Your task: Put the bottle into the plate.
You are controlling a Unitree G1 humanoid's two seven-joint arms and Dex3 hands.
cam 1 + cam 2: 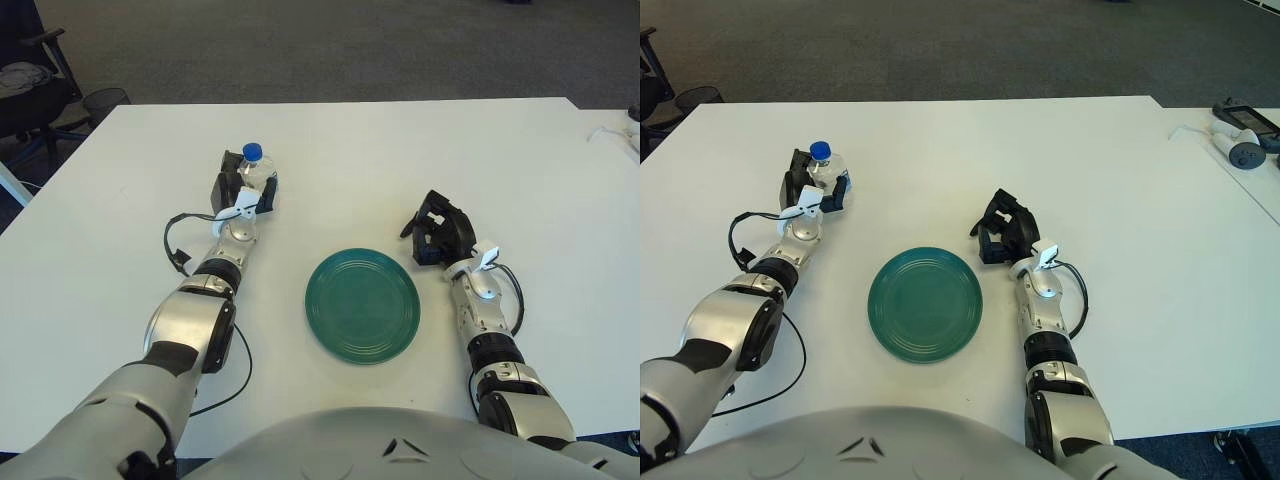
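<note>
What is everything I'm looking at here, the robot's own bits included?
Table: one, white, fills the view.
Plate: one, green, centre near, nothing on it.
Bottle: one, clear with blue cap, upright, far left.
Devices: white and dark, far right edge; count unclear.
Chair: one, dark, beyond the left corner.
Bin: one, dark, beside the chair.
Left robot hand: one, black, around the bottle.
Right robot hand: one, black, right of the plate.

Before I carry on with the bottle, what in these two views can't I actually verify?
- Bottle: body mostly hidden by the left hand, both views; grip contact and table contact unclear.
- Right hand, beside the plate: finger undersides hidden by the hand itself.
- Devices at table's right: too small to identify.
</note>
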